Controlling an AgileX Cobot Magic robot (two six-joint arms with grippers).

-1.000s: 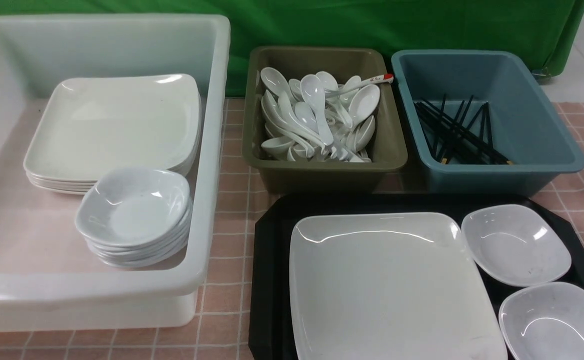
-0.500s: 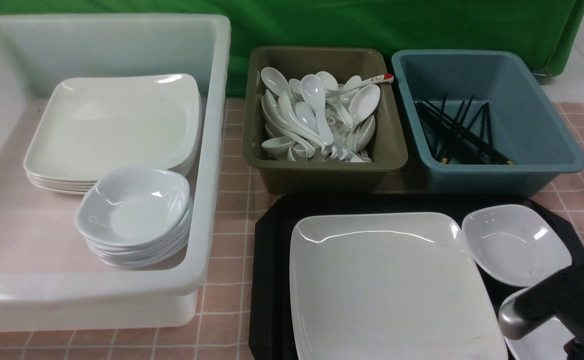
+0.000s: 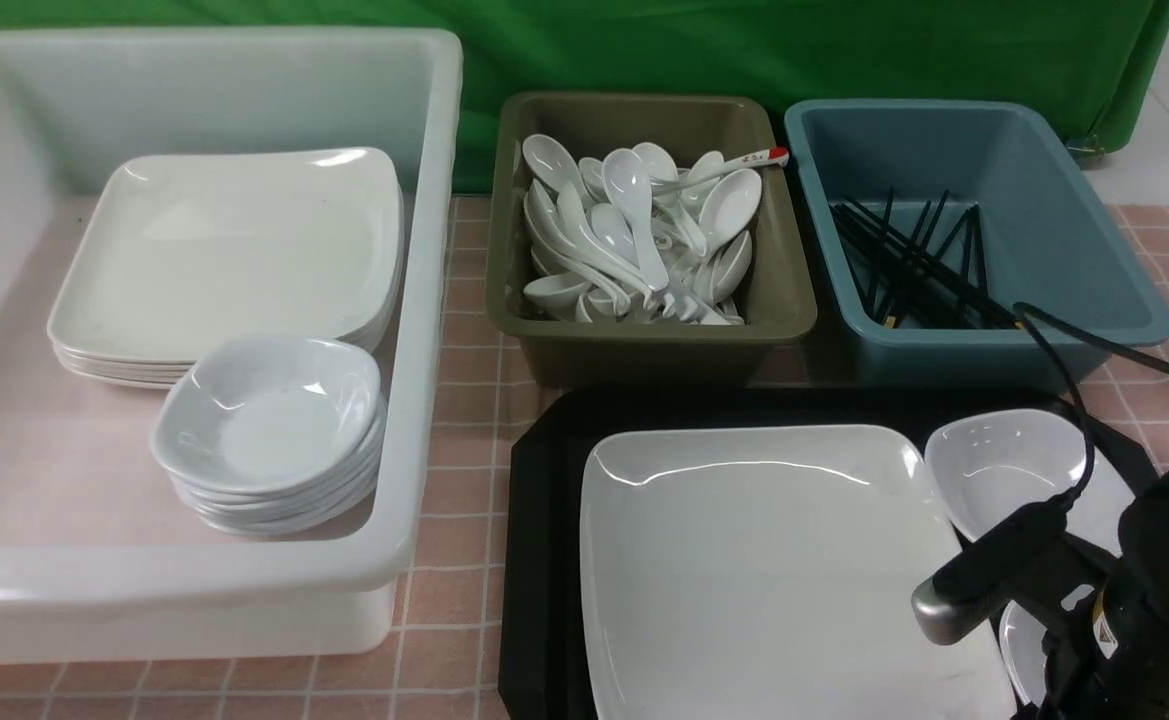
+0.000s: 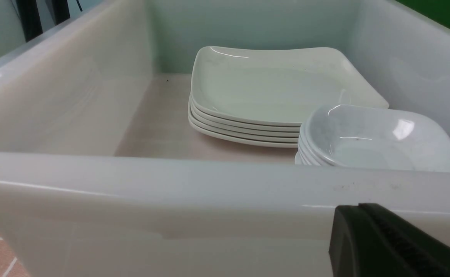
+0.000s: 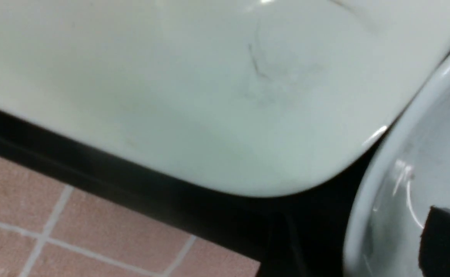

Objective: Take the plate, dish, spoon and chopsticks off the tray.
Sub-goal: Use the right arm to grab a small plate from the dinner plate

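Right wrist view: right pincer (cannot tell if open) hangs over the dish beside the plate.

Front view looks forward and down across the table. Left wrist view peers low over the white tub wall at stacked plates, shared with front. Right wrist view sits very close, seemingly over the plate corner.

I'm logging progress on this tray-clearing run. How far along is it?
Not done yet, though no spoon or chopsticks show on the tray; spoons fill the olive bin, chopsticks lie in the blue bin. In hand: the right arm hangs over the near dish at the tray's right front corner. Left: the plate, the far dish and that near dish all sit on the tray.
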